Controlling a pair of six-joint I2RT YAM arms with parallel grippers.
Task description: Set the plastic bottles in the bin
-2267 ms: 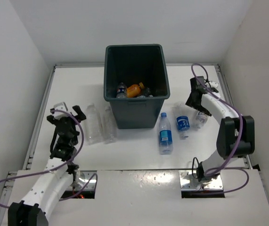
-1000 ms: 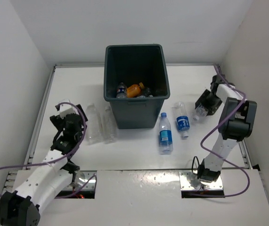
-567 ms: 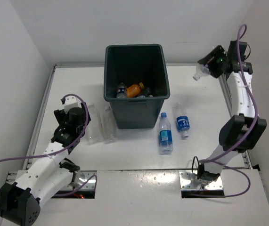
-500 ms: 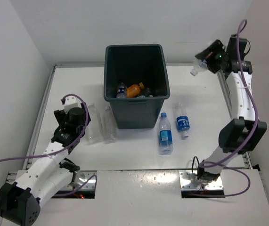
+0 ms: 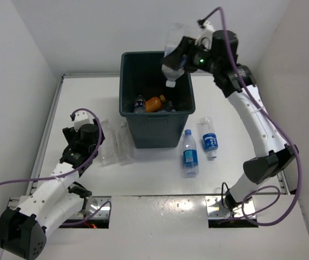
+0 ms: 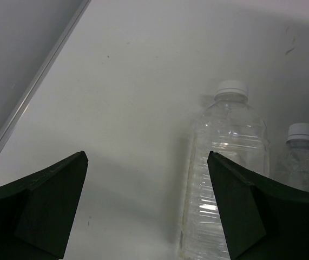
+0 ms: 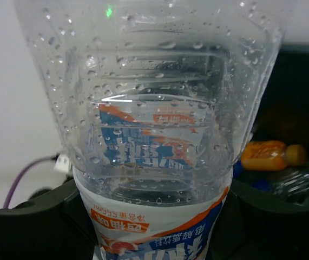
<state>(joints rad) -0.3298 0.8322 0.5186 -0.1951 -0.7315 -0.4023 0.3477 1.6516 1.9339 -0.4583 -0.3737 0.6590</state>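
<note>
Right claw (image 5: pixel 185 58) clamps clear, droplet-beaded bottle (image 7: pixel 154 108) above bin (image 5: pixel 154 130).

Two arms of like build. Left arm (image 5: pixel 46 195) and right arm (image 5: pixel 260 127): white tubular links joined by black cylindrical joints, each on a bare metal base plate (image 5: pixel 215 210) with visible screws. Each trails a loose purple cable (image 5: pixel 219 8). Left gripper (image 5: pixel 84 138): black body, small white cap behind it. Its fingers (image 6: pixel 46 211) are dark, matt and wedge-shaped. Right gripper (image 5: pixel 180 54): black, with a green lamp (image 5: pixel 200 59) glowing just behind it. A black plug (image 7: pixel 62 163) ends the cable beside this gripper.
</note>
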